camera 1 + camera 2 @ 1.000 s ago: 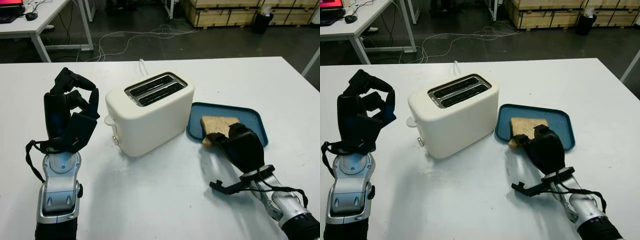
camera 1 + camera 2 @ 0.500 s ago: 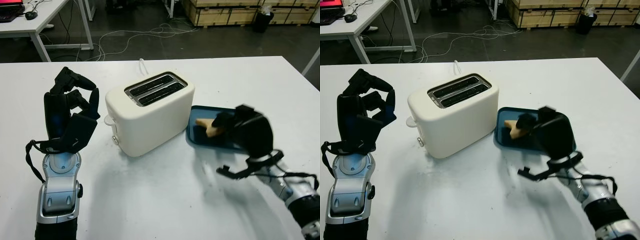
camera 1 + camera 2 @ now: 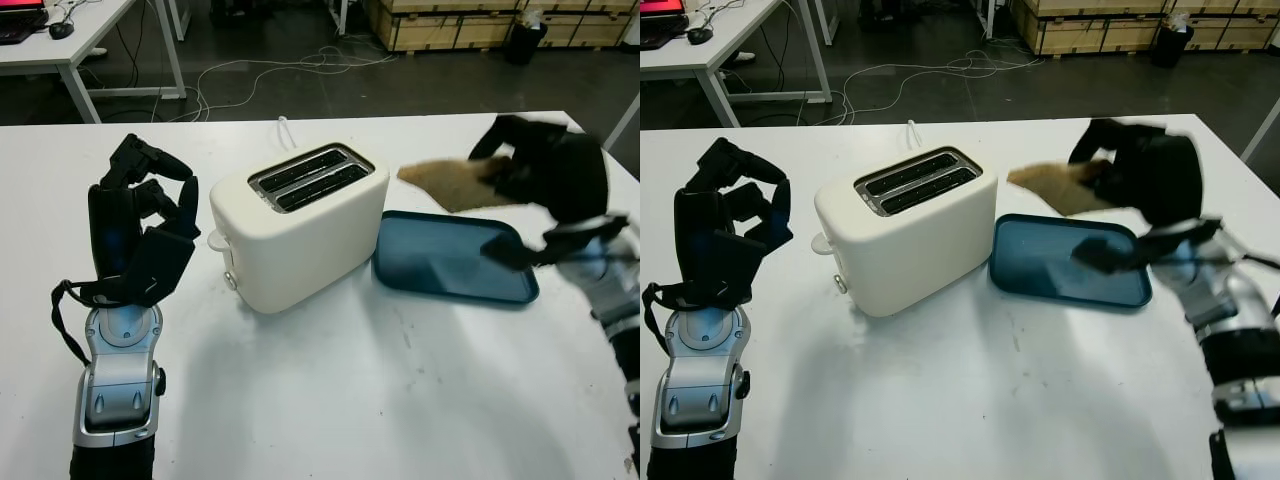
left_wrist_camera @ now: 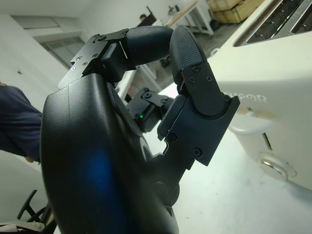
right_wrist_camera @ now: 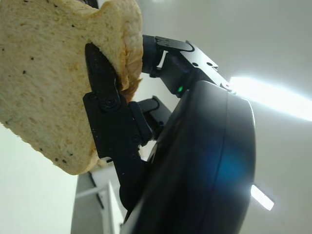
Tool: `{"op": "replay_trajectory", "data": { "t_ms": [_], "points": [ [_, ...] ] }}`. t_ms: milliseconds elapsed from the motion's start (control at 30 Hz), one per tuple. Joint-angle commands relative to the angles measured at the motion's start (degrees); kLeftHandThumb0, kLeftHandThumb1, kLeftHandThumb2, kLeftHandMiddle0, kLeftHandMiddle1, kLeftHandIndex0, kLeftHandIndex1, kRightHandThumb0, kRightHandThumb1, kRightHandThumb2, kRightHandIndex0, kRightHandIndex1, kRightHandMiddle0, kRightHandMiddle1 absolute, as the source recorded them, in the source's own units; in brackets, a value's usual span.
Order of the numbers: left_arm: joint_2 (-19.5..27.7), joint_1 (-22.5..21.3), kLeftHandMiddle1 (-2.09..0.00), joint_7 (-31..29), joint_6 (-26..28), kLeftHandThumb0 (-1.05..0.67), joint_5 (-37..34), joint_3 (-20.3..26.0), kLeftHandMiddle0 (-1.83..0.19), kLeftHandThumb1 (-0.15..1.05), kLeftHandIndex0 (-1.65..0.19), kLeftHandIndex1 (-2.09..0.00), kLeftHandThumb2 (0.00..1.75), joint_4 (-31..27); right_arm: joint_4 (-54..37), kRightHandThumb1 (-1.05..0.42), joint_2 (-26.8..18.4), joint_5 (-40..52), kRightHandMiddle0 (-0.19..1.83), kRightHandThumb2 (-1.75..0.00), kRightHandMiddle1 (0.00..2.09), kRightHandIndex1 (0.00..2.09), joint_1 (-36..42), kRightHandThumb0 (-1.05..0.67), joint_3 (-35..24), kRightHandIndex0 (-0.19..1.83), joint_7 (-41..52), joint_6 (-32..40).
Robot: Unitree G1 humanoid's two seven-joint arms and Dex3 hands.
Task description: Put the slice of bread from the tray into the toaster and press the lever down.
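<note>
Step in hand: I am carrying the slice of bread [image 3: 452, 182] through the air toward the toaster [image 3: 298, 226]; the blue tray [image 3: 455, 262] lies bare beneath it, near the table's right edge.
Bread: pinched between the fingers [image 5: 105, 100] of my right hand [image 3: 545, 170], lying roughly flat, raised above the tray's far edge, just right of the toaster and about level with its top.
Right arm: it comes in from the table's right edge, hand lifted clear of the white table [image 3: 330, 400], the slice pointing toward the toaster.
Left hand: my left hand [image 3: 135, 230] is raised upright over the table's left side, just beside the toaster's lever end, fingers curled and holding nothing.
Toaster: both slots [image 3: 310, 178] face up and look empty; the lever [image 4: 248, 127] appears not yet pressed.
Next move: I judge the slice must be turned on edge, lined up over a slot and lowered in. A flat slice would likely catch on the rim.
</note>
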Motion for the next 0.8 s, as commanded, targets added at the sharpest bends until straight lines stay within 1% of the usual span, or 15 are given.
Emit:
{"op": "replay_trajectory", "data": {
  "t_ms": [0,100,200,267,300,333,433,500,567,633,767],
  "points": [
    [0.3,-0.2,-1.75,0.2,0.3,-0.16,0.8,-0.2,-0.96,0.64,-0.60,-1.75,1.04,-0.3,3.4,-0.92,-1.1,6.6,0.76,-0.18,1.60,1.75,-6.0,-0.26,-1.5,0.92,8.5,-2.2],
    [0.0,-0.3,-1.75,0.3,0.8,-0.16,0.9,-0.1,-0.95,0.63,-0.59,-1.75,1.05,-0.5,8.8,-0.92,-1.2,11.3,0.74,-0.16,1.64,1.75,-14.1,-0.27,-2.3,0.90,17.6,-3.4],
    [0.3,-0.4,-1.75,0.0,0.7,-0.15,0.7,0.1,-0.94,0.63,-0.58,-1.75,1.05,-0.5,13.7,-0.92,-0.4,16.8,0.74,-0.15,1.65,1.75,-23.5,-0.30,-3.1,0.90,29.1,-1.0],
    [0.5,-0.4,-1.75,0.0,0.7,-0.15,0.9,0.1,-0.94,0.63,-0.57,-1.75,1.05,-0.5,17.4,-0.92,0.2,18.8,0.76,-0.14,1.67,1.75,-29.5,-0.39,-3.3,0.92,35.0,0.6],
    [0.5,-0.5,-1.75,0.0,0.7,-0.14,1.0,0.1,-0.94,0.63,-0.57,-1.75,1.05,-0.5,19.3,-0.92,0.8,19.7,0.78,-0.14,1.67,1.75,-32.5,-0.44,-3.5,0.93,37.6,1.9],
    [0.5,-0.5,-1.75,0.0,0.7,-0.15,1.0,0.1,-0.94,0.62,-0.57,-1.75,1.05,-0.5,21.1,-0.92,1.7,20.6,0.85,-0.12,1.66,1.73,-35.5,-0.49,-3.7,0.99,39.9,3.2],
    [0.3,-0.6,-1.75,0.2,1.1,-0.14,1.0,0.0,-0.94,0.62,-0.58,-1.75,1.05,-0.6,25.6,-0.92,5.1,22.3,0.95,-0.07,1.66,1.70,-42.5,-0.50,-4.4,1.08,44.3,6.2],
    [0.0,-0.6,-1.75,0.3,1.3,-0.14,0.9,0.0,-0.94,0.62,-0.58,-1.75,1.05,-0.7,27.4,-0.92,7.6,23.2,0.99,-0.08,1.67,1.67,-45.6,-0.46,-4.6,1.14,46.3,9.1],
    [0.0,-0.5,-1.75,0.4,1.2,-0.15,1.1,0.0,-0.94,0.61,-0.58,-1.75,1.05,-0.7,28.9,-0.92,9.8,23.3,1.03,-0.09,1.65,1.66,-47.8,-0.46,-4.5,1.18,47.4,11.5],
    [0.2,-0.3,-1.75,0.3,1.0,-0.15,1.1,0.0,-0.94,0.62,-0.59,-1.75,1.05,-0.7,30.1,-0.92,11.7,23.2,1.03,-0.12,1.68,1.67,-49.0,-0.48,-4.4,1.19,48.6,12.6],
    [0.1,-0.1,-1.75,0.3,1.0,-0.15,0.8,0.1,-0.95,0.62,-0.60,-1.75,1.05,-0.9,32.3,-0.92,15.0,21.8,1.00,-0.18,1.74,1.74,-49.7,-0.56,-3.2,1.17,49.1,12.7]
  ]
}}
